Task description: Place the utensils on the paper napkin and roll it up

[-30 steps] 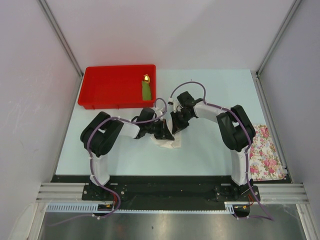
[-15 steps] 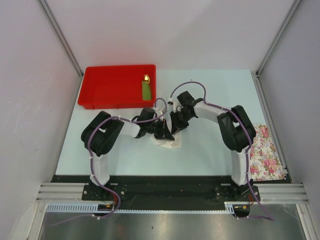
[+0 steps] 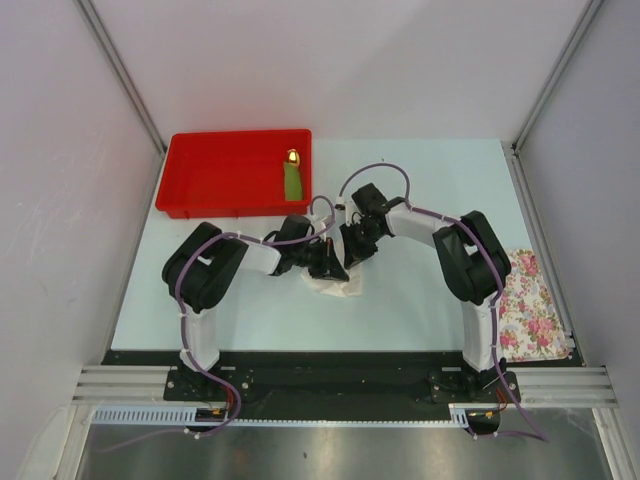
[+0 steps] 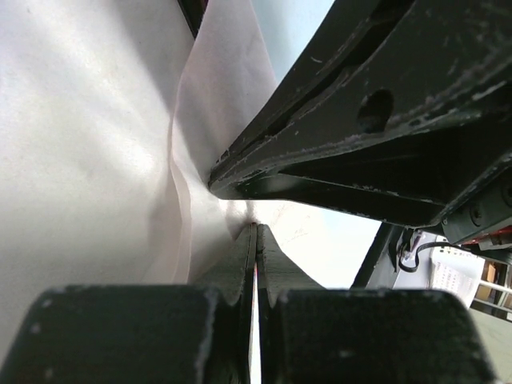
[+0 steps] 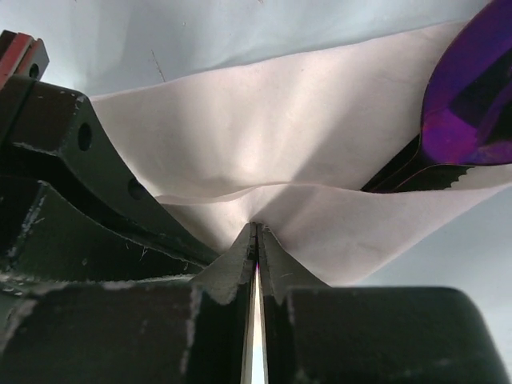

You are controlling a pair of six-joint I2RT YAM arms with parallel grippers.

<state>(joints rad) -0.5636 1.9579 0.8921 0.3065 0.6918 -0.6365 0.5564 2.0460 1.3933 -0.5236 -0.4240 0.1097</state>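
Observation:
The white paper napkin (image 3: 340, 288) lies folded at the table's middle, partly under both grippers. My left gripper (image 3: 333, 268) is shut on an edge of the napkin (image 4: 120, 160). My right gripper (image 3: 352, 250) is shut on a folded edge of the napkin (image 5: 320, 160); the left gripper's black fingers fill the left of that view. The spoon's purple bowl (image 5: 468, 104) and the black knife's serrated blade (image 5: 424, 178) stick out from inside the fold at the right. In the top view the utensils are hidden.
A red tray (image 3: 215, 175) at the back left holds a green piece with a gold tip (image 3: 292, 178). A flower-printed cloth (image 3: 528, 305) lies at the table's right edge.
Both grippers have stayed in place at the napkin fold; little has changed.

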